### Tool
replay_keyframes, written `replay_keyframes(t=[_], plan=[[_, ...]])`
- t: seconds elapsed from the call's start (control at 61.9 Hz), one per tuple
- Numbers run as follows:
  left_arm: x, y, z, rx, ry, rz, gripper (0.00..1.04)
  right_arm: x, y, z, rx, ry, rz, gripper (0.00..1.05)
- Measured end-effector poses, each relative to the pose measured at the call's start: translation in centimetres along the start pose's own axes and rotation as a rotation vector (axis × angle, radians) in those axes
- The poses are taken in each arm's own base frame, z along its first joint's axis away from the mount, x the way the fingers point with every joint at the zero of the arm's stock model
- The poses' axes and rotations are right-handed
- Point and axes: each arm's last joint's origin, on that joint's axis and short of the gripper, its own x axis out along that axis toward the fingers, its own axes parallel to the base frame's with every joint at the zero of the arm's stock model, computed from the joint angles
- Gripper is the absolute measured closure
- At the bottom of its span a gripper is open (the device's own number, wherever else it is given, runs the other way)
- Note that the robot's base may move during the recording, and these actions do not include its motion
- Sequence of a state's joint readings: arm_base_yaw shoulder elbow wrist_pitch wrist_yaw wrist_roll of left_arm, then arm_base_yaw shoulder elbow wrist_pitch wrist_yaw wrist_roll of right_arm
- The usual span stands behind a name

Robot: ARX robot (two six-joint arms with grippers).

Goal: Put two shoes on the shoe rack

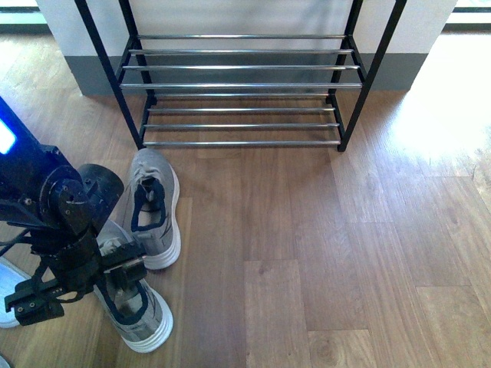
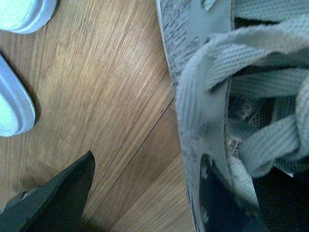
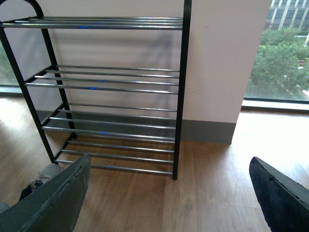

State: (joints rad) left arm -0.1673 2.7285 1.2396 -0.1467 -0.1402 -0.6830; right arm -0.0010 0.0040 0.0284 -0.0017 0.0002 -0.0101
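Observation:
Two grey knit sneakers lie on the wood floor in front of the shoe rack [image 1: 242, 84]. The far sneaker [image 1: 153, 207] points at the rack. My left gripper [image 1: 77, 284] hangs open over the near sneaker [image 1: 142, 310]. In the left wrist view one finger [image 2: 53, 203] stands outside that sneaker [image 2: 212, 77], over bare floor. The other finger [image 2: 227, 208] is down inside its opening, by the laces. My right gripper [image 3: 169, 193] is open in the air, facing the rack [image 3: 111, 82], with nothing between its fingers. A sneaker toe [image 3: 41, 176] shows beside one finger.
Pale blue slides [image 2: 14, 104] lie on the floor beside the near sneaker; one [image 1: 8, 295] shows at the front view's left edge. The rack stands against a white wall with a grey skirting [image 3: 207, 130]. A window [image 3: 280, 58] is to its right.

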Motion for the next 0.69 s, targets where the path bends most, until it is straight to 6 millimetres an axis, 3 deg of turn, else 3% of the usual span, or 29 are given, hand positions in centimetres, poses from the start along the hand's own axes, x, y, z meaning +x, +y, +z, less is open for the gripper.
replay_keyframes(t=[0.145,0.291,0.469,0.598,0.695], plan=[[0.9,-0.3,0.3,0.020,-0.007,0.020,0.12,0.0,0.0,0.0,0.000,0.000,0.000,0.09],[1.4,-0.5,0.5,0.042,-0.009,0.019,0.35,0.0,0.0,0.0,0.000,0.000,0.000,0.09],[1.4,-0.5,0.7,0.057,-0.032,0.025,0.78,0.0,0.0,0.0,0.000,0.000,0.000,0.09],[1.4,-0.4,0.7,0.055,-0.037,0.025,1.01,0.0,0.0,0.0,0.000,0.000,0.000,0.09],[1.5,-0.4,0.7,0.056,-0.040,0.027,1.03,0.0,0.0,0.0,0.000,0.000,0.000,0.09]])
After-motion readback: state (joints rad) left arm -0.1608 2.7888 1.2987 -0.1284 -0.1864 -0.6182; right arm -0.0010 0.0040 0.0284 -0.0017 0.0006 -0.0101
